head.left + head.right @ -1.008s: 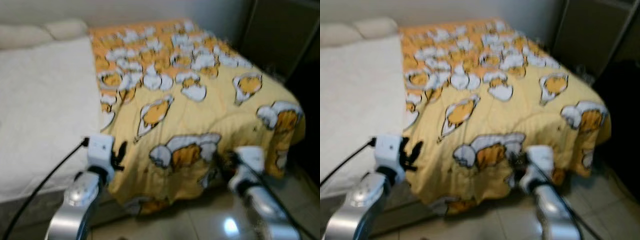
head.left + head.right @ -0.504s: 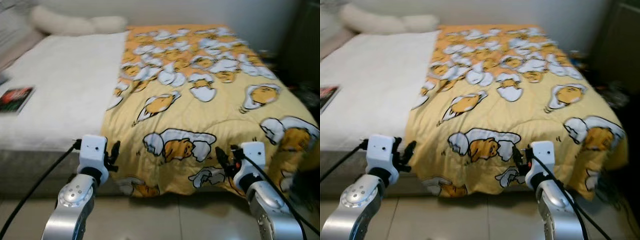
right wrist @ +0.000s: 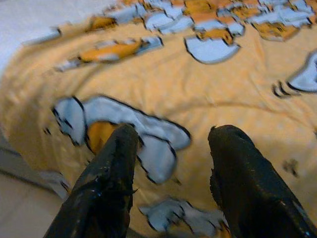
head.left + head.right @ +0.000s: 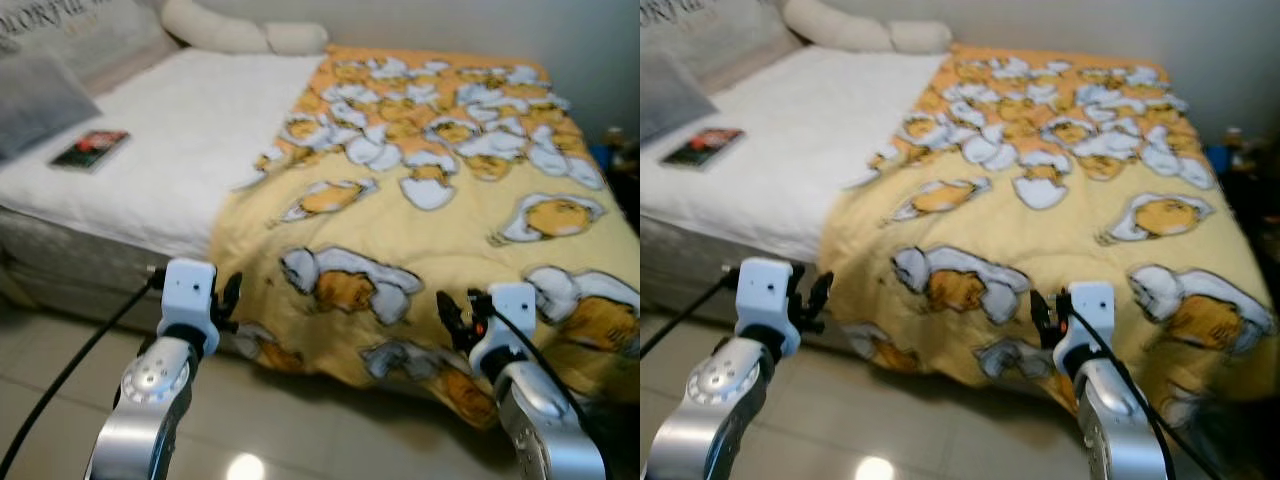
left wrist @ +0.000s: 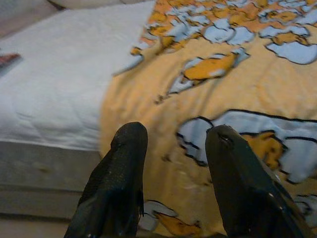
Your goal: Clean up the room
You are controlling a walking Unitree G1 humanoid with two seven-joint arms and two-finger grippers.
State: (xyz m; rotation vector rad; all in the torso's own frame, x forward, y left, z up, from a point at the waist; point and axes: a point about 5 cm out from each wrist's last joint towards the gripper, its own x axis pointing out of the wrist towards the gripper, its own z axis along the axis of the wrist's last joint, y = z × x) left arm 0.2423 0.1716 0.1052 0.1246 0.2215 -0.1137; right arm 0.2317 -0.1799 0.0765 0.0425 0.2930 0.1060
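Bed (image 4: 70, 235) ahead, seen from its foot end, white sheet (image 4: 190, 130) on the robot's left half. Yellow blanket (image 4: 440, 200) with a cartoon egg print covers the right half and hangs over the foot edge toward the tiled floor (image 4: 60, 360). Blanket's left edge runs diagonally across the sheet, slightly rumpled.

Small book or magazine (image 4: 90, 150) with a dark cover lies flat on the sheet near the bed's left side, well apart from the blanket. Grey cushion (image 4: 40, 100) just beside it, further left. Long cream bolster pillow (image 4: 245, 35) at the head end against the wall.

Left gripper (image 4: 228, 303) held up in front of the bed's foot, near the blanket's lower left corner, not touching it. In the left wrist view its fingers (image 5: 116, 183) are spread wide with nothing between them, blanket and sheet beyond.

Right gripper (image 4: 450, 318) held up in front of the blanket's hanging edge, apart from it. In the right wrist view its fingers (image 3: 106, 188) are also wide apart, holding nothing, the egg print beyond them.

Views slightly blurred.
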